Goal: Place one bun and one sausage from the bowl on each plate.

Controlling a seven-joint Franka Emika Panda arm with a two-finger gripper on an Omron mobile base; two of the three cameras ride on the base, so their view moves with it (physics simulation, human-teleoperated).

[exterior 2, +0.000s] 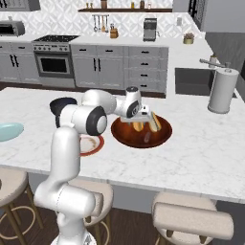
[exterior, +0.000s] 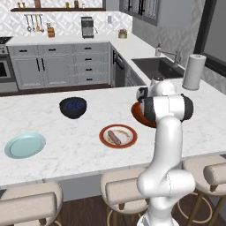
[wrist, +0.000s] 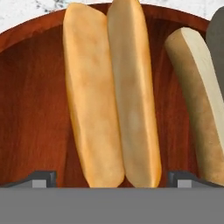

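The white marble counter [exterior: 79,150] ran across a grey-cabinet kitchen, with a sink [exterior: 154,66] set in the side run, a paper towel roll [exterior 2: 221,91] standing near the counter's right end and padded stools [exterior 2: 191,217] along its near edge. The right base view showed an oven [exterior 2: 53,62] against the back wall.

In the left base view the arm hid most of the wooden bowl [exterior: 140,115], leaving a sliver of rim; the right base view showed the bowl [exterior 2: 162,136] whole, near the middle of the counter, with the end effector [exterior 2: 142,119] low over its contents. The hand view looked into the bowl [wrist: 35,109] from close up: one split bun [wrist: 111,96] lay between the two finger tips [wrist: 41,178], which stood wide apart, one on each side of it, gripping nothing. A second, paler bun [wrist: 197,100] lay beside it.

Two plates sat on the counter. The red-rimmed plate [exterior: 128,142], beside the bowl toward the near edge, carried one sausage [exterior: 114,137]. The pale blue-green plate [exterior: 25,145] lay toward the left end. One dark bowl [exterior: 73,107] stood behind and between them.
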